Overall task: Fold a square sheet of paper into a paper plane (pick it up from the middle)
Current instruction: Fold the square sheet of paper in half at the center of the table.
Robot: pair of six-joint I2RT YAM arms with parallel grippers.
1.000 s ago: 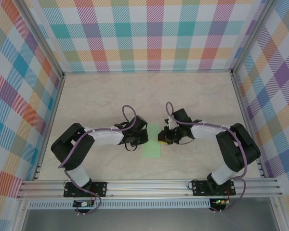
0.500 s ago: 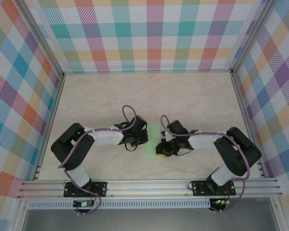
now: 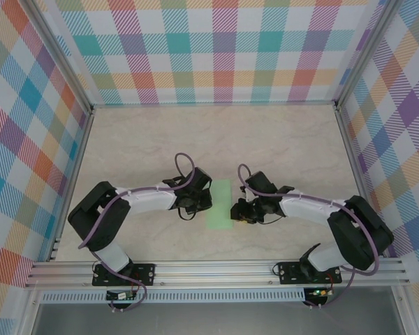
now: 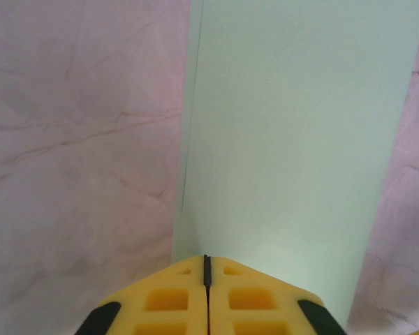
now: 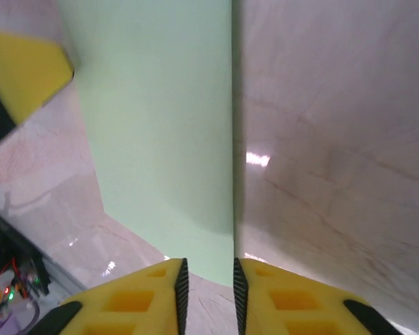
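The left gripper sits at the left edge of the sheet of paper, its yellow fingers pressed together with only a hairline between them. The pale green paper lies flat on the marbled table as a long narrow strip. At the paper's right edge, the right gripper is open by a narrow gap, lined up with that edge.

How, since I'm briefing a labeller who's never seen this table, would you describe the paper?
Look at the marble-patterned table inside the plaid walls, near its front edge. Between the left gripper and the right gripper lies the sheet of paper, folded to a narrow strip. It is the only pale mint-green thing there, flat and plain.
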